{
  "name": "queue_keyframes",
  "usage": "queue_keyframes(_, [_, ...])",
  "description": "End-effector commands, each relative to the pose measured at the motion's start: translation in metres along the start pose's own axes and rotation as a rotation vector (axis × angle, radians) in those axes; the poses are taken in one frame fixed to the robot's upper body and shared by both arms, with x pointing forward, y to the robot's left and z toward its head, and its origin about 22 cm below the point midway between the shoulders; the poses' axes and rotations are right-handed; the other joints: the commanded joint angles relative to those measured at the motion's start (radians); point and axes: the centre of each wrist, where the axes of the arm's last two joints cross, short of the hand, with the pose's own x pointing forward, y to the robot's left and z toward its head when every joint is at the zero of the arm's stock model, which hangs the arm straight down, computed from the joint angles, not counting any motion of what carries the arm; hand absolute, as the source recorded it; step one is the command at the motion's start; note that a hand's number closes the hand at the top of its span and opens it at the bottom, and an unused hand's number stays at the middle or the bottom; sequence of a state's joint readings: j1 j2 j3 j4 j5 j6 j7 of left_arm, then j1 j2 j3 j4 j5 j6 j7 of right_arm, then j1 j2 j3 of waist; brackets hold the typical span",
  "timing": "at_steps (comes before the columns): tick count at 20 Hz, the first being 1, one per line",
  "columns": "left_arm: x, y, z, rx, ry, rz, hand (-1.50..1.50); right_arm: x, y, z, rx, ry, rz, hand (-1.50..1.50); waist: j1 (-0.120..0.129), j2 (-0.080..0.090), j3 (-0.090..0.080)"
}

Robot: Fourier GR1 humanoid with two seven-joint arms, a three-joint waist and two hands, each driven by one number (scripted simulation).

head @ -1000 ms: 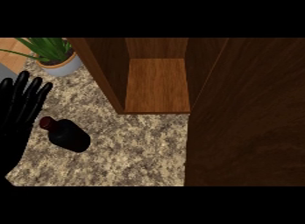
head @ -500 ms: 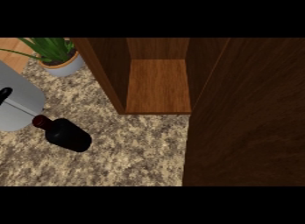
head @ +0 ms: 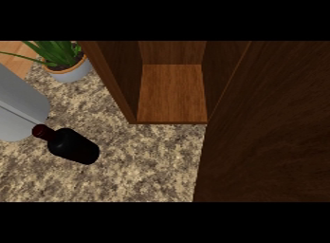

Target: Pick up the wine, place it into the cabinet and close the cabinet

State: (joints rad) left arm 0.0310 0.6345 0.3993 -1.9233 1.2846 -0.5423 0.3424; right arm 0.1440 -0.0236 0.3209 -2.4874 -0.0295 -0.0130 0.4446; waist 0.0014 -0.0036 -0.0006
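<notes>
On speckled counter (head: 147, 166), dark wine bottle (head: 68, 144).

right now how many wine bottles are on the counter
1. The wine bottle stands upright on the granite counter, left of the open cabinet. Others could be hidden behind the cabinet door.

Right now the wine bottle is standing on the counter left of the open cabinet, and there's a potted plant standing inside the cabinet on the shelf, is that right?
Not quite. The wine bottle does stand on the counter left of the open cabinet, but the potted plant is not inside it. The head view shows the plant standing on the counter, outside the cabinet to its left, behind the bottle. The shelf holds nothing visible.
</notes>
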Motion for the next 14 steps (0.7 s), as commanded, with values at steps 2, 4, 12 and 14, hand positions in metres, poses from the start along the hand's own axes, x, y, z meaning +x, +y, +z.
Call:
queue_keyframes(2, [0.018, 0.003, 0.002, 0.035, 0.024, -0.001, -1.5, 0.045, 0.007, 0.028, -0.037, -0.057, 0.009, -1.5, -0.007, -0.001, 0.0])
queue_keyframes(4, [0.032, 0.007, 0.0, 0.025, 0.036, -0.013, -1.5, 0.041, 0.009, 0.025, -0.02, -0.052, 0.0, -1.5, -0.007, 0.0, 0.0])
queue_keyframes(12, [0.006, -0.002, 0.001, 0.072, 0.072, -0.029, -1.5, 0.047, 0.014, 0.026, -0.001, -0.047, 0.004, -1.5, -0.009, -0.001, 0.0])
queue_keyframes(14, [-0.022, 0.019, -0.003, 0.057, 0.061, -0.037, -1.5, 0.04, 0.016, 0.01, -0.013, -0.041, 0.001, -1.5, -0.017, 0.004, -0.001])
